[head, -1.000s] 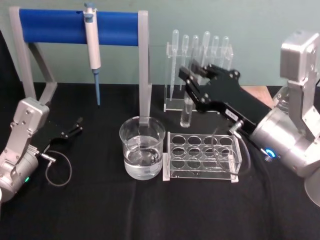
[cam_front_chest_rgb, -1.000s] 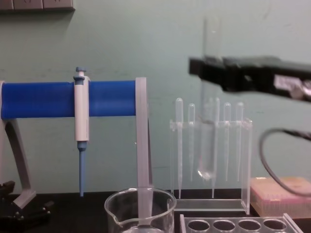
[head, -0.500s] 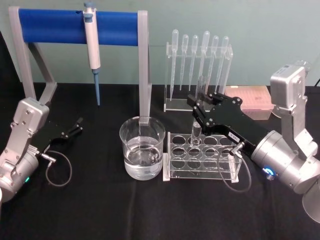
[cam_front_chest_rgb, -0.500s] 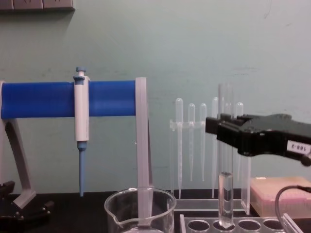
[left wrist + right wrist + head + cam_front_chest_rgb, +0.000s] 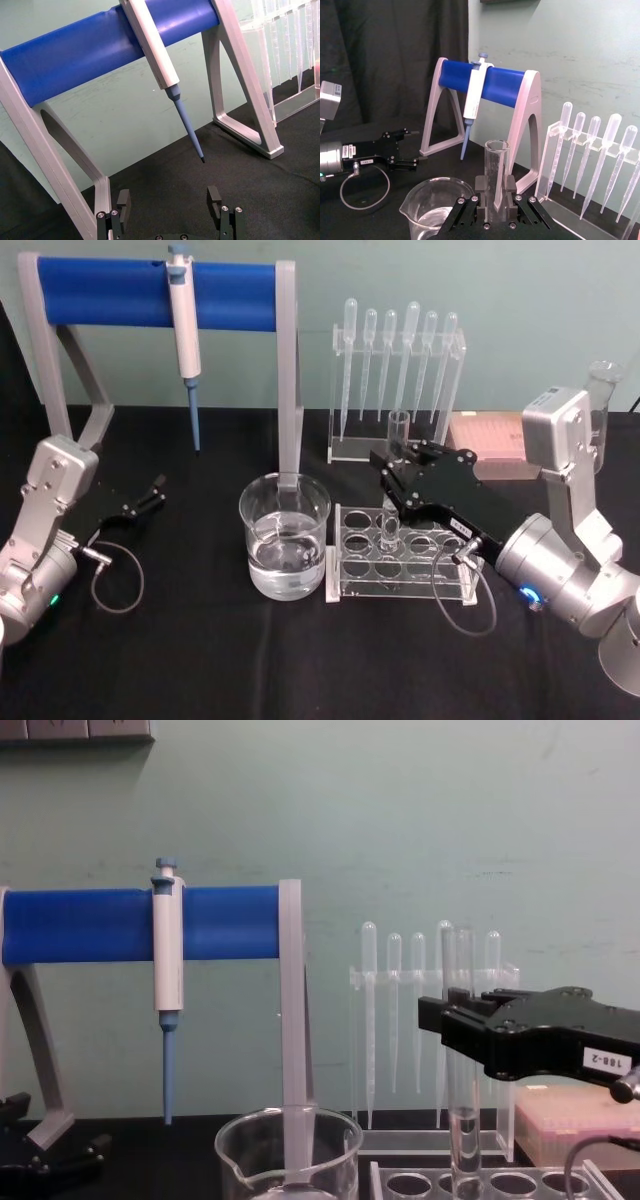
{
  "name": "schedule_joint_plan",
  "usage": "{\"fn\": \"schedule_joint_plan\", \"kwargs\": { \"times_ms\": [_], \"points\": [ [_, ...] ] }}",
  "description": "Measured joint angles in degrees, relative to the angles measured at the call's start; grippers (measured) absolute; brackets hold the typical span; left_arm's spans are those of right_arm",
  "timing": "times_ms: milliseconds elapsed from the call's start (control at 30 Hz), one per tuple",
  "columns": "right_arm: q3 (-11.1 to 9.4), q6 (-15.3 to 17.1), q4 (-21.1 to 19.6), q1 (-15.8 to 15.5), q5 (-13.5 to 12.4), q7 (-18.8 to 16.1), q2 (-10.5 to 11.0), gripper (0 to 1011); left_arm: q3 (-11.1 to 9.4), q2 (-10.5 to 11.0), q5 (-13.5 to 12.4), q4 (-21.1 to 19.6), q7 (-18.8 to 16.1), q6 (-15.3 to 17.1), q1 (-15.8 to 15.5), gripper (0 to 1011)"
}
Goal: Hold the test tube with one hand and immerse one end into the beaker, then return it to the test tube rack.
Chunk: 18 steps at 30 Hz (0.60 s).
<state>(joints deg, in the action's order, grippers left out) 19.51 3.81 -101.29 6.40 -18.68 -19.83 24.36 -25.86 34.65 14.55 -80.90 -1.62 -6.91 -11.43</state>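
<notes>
Your right tool (image 5: 392, 478) is gripping the test tube (image 5: 393, 480) upright, its round end sitting down in a back-row hole of the clear tube rack (image 5: 400, 552) just beside the water-filled beaker (image 5: 285, 536). Your left tool (image 5: 150, 496) is held still above the black counter (image 5: 200, 650), fingers spread and holding nothing.

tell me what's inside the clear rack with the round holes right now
The test tube stands upright in a back-row hole of the rack, with the right gripper shut on it. The other holes look empty. The tube's bottom end is hard to make out.
</notes>
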Motion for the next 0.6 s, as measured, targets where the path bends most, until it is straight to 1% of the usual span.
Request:
{"fn": "schedule_joint_plan", "kwargs": {
  "times_ms": [133,367,600],
  "points": [
    [0.11,0.09,0.57,-0.12,0.46,0.00,-0.24,227,0.00,0.00,0.00,0.00,0.00,0.00,0.00,1000],
    [0.85,-0.40,3.04,-0.14,1.51,-0.49,-0.78,227,0.00,0.00,0.00,0.00,0.00,0.00,0.00,1000],
    [1.49,-0.45,4.89,0.55,2.54,-1.34,-0.83,227,0.00,0.00,0.00,0.00,0.00,0.00,0.00,1000]
  ]
}}
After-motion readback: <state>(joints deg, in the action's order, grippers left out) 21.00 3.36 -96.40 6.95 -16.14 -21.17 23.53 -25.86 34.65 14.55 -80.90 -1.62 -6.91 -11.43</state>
